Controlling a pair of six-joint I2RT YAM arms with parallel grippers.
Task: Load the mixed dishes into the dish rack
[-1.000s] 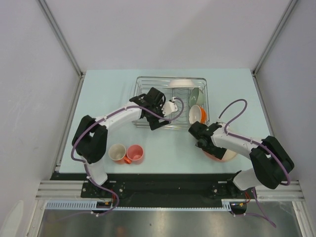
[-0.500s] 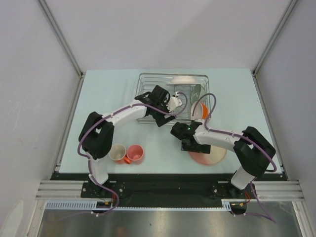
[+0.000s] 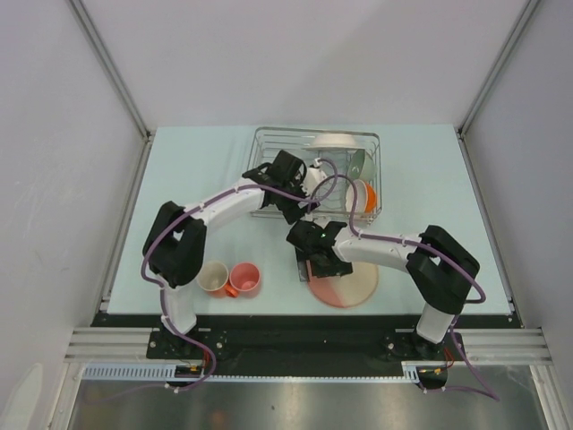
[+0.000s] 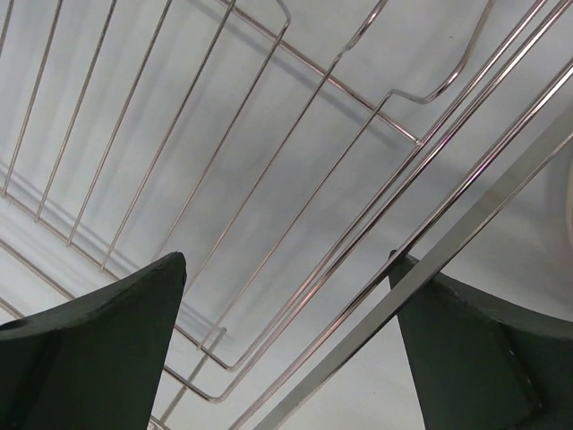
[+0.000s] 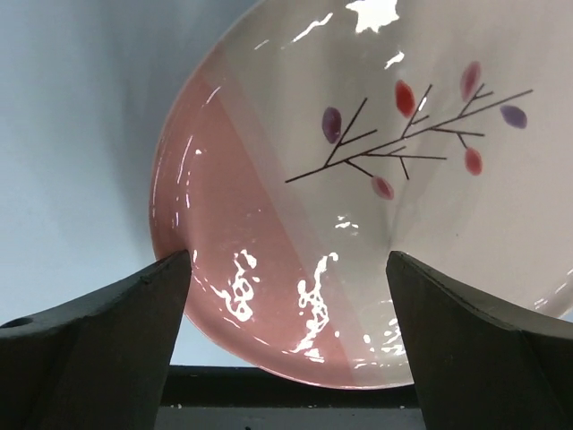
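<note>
right gripper point(image 5: 288, 258) is wide open and empty over the pink-and-cream plate point(image 5: 304, 152) lying on the table point(image 3: 197, 179) in front of the dish rack point(image 3: 273, 152), I'd come in low at the rim and pinch firmly since that glaze looks slippery

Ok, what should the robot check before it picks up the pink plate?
1. Right hand open: ok, its fingers are spread wide.
2. Pink-and-cream plate between those fingers: ok in the wrist view. Whether they touch it: cannot tell.
3. Left hand empty: ok, it is open with nothing in it.
4. Room in the dish rack: ok, there are bare wires on its left side.
5. Way into the rack free: not ok, the left hand hangs over it.
6. Cups clear of the plate: ok, they sit apart to its left.
</note>
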